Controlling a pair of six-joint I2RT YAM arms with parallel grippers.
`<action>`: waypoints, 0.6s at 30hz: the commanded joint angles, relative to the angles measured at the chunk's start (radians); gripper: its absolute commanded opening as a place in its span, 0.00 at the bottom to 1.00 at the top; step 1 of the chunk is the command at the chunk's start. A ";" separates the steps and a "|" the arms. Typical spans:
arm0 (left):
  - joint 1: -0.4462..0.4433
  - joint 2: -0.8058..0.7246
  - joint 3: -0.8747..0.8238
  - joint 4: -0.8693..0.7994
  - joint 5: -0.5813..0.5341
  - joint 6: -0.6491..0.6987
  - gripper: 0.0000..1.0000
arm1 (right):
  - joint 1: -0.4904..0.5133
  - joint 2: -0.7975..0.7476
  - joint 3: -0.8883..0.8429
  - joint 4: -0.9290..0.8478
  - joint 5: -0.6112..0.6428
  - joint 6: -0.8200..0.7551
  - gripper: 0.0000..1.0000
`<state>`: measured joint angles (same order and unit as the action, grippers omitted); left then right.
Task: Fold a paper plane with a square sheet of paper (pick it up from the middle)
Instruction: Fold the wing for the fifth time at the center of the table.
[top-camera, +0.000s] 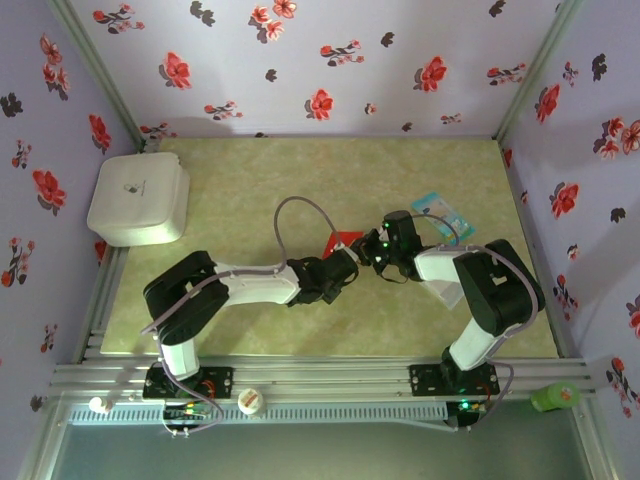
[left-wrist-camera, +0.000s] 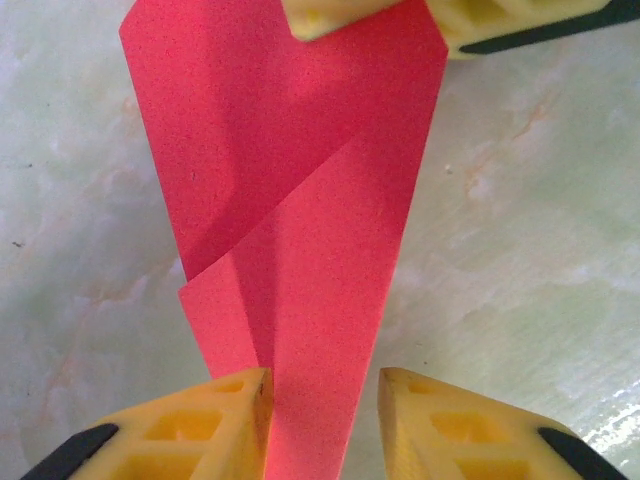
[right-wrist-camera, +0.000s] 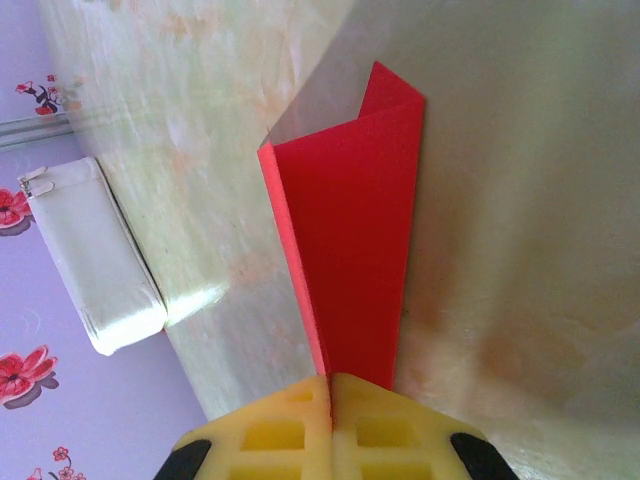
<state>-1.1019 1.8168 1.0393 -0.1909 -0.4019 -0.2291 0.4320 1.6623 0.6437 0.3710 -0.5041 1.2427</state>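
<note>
The red paper (left-wrist-camera: 300, 220) is folded long and thin. It sits over the middle of the table (top-camera: 240, 180), right between the two arms. The right pincer (right-wrist-camera: 330, 385) is pinched tight on one end. The left pincer (left-wrist-camera: 322, 385) is at the other end with its fingers apart, and the thin end of the paper pokes in between them. The paper's long way runs straight from one pincer to the other, so I think the left one only needs to squeeze.
</note>
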 joint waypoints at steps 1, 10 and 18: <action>-0.007 0.019 0.023 -0.020 -0.038 0.001 0.33 | 0.007 -0.022 -0.009 0.019 0.007 0.019 0.00; -0.007 0.020 0.026 -0.021 -0.053 0.006 0.26 | 0.007 -0.025 -0.005 0.019 0.005 0.020 0.00; -0.007 0.020 0.027 -0.019 -0.055 0.007 0.12 | 0.007 -0.029 -0.004 0.017 0.000 0.014 0.01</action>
<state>-1.1019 1.8187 1.0393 -0.1963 -0.4274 -0.2256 0.4328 1.6623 0.6437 0.3710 -0.5045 1.2427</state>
